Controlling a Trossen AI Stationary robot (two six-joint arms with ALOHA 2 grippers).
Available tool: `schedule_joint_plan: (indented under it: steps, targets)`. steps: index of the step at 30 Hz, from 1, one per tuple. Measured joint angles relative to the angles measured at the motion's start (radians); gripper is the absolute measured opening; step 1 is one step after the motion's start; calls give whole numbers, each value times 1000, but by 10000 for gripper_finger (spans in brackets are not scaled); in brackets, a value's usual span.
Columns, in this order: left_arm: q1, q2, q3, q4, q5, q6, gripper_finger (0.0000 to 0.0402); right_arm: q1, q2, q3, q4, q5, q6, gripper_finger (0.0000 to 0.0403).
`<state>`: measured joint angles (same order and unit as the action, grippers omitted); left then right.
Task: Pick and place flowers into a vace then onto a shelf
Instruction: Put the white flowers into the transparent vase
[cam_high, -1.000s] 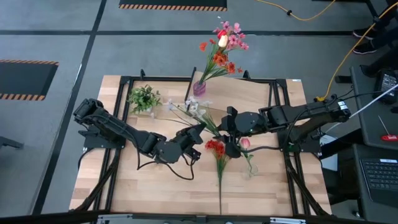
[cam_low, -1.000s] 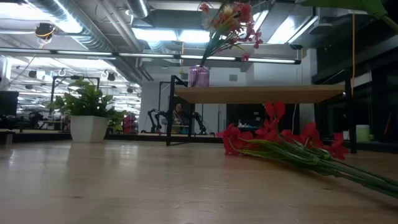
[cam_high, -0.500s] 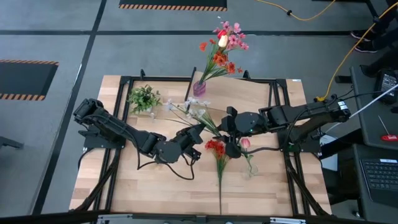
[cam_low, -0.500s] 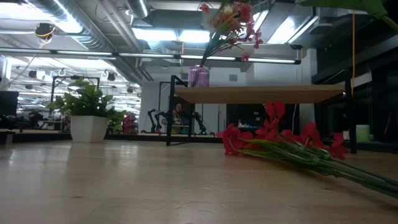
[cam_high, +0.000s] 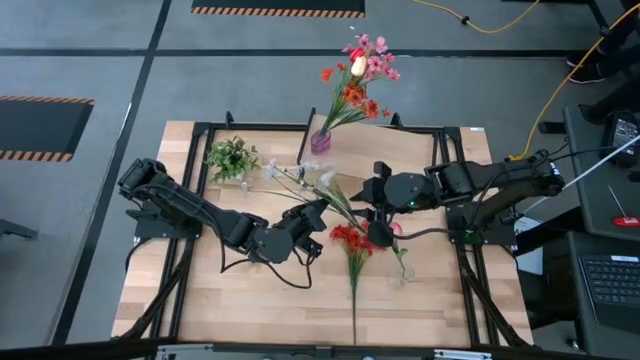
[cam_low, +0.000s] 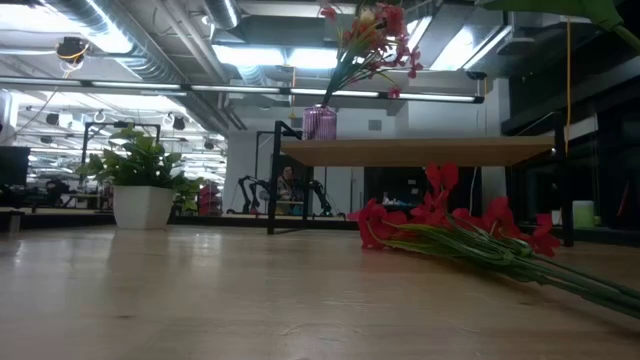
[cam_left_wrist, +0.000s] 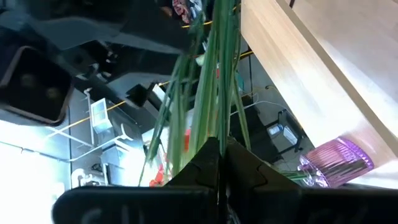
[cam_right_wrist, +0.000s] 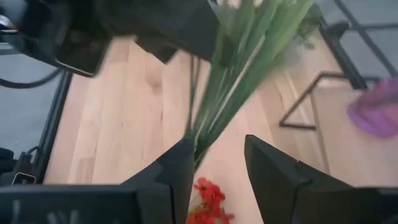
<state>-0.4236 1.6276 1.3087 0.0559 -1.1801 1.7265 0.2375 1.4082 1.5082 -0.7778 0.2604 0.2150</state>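
The left gripper (cam_high: 318, 210), its dark fingers (cam_left_wrist: 208, 163) pinched tight on the green stems of a white-bloomed flower bunch (cam_high: 300, 176), reaches in high from the table's left side, arm folded at the elbow. The right gripper (cam_high: 372, 212) stands partly apart, its two blunt fingers (cam_right_wrist: 273, 171) open either side of the same stems without gripping them, its arm stretched in from the right. A red-bloomed spray (cam_high: 348, 240) lies flat on the pale wooden tabletop (cam_high: 250, 300) below both grippers. On the raised light-wood shelf (cam_low: 420, 151), a ribbed purple glass vase (cam_low: 319, 122) already holds mixed pink, red and orange blooms (cam_high: 358, 70); a small leafy pot plant (cam_high: 231, 158) stands nearby
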Motion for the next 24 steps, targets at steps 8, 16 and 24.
schedule_joint_plan:
  steps: [8,16,24]
  targets:
    - [2,0,0,0,-1,5,4,1,14,1,-18,-3,44,143]
    - [17,0,0,0,0,12,5,1,30,1,-3,-45,44,143]
    - [16,0,0,11,-2,15,4,1,63,1,-18,-45,39,143]
